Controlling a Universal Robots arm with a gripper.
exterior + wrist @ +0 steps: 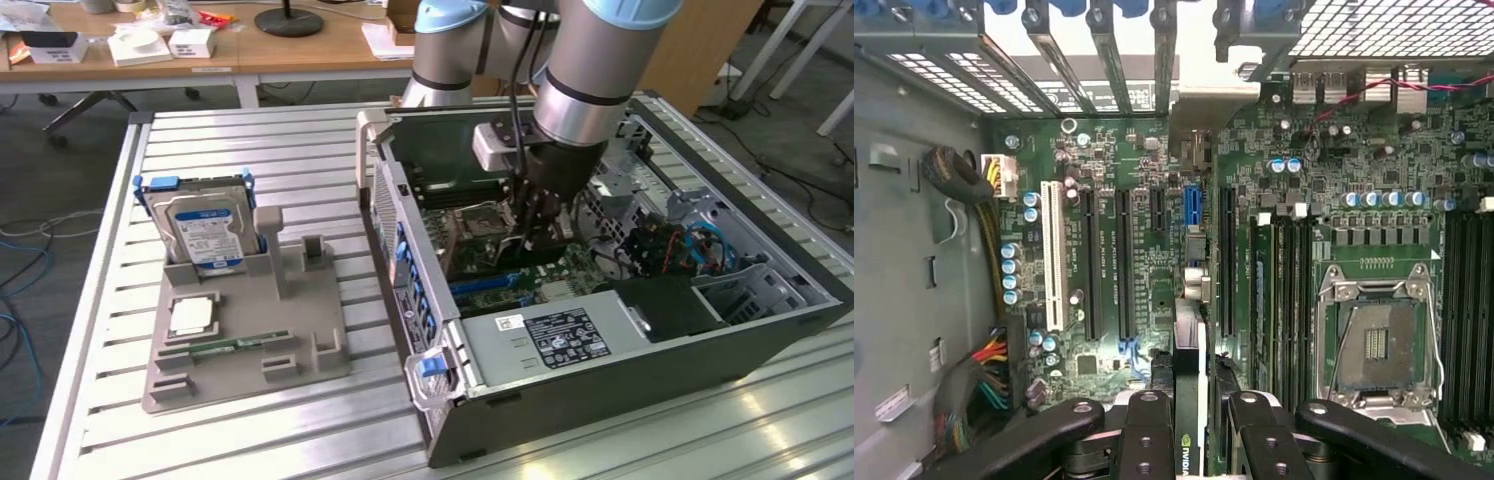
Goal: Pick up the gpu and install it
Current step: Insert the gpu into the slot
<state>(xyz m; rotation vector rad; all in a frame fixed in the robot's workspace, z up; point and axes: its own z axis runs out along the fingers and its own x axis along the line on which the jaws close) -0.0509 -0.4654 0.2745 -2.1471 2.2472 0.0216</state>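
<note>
The gpu (pixel 1186 458) is held edge-on between the jaws, which pinch it from both flat sides, one black finger (pixel 1144 440) against each face. It hangs inside the open computer case (pixel 641 375), above the green motherboard (pixel 1124 150). Its length runs the same way as the long card slots, and it is close to the short blue slot (pixel 1194 215). Whether its lower edge touches any slot I cannot tell from these angles. The bare processor socket (pixel 1374 340) lies well to one side of the card. The arm (pixel 587 90) reaches down into the case from above. On the ribbed worktop (pixel 267 140), at the exterior view's left of the case, sits a grey holder (pixel 314 350). A hard drive (pixel 200 232) stands upright in it, and a memory stick (pixel 240 345) lies flat near its front.
</note>
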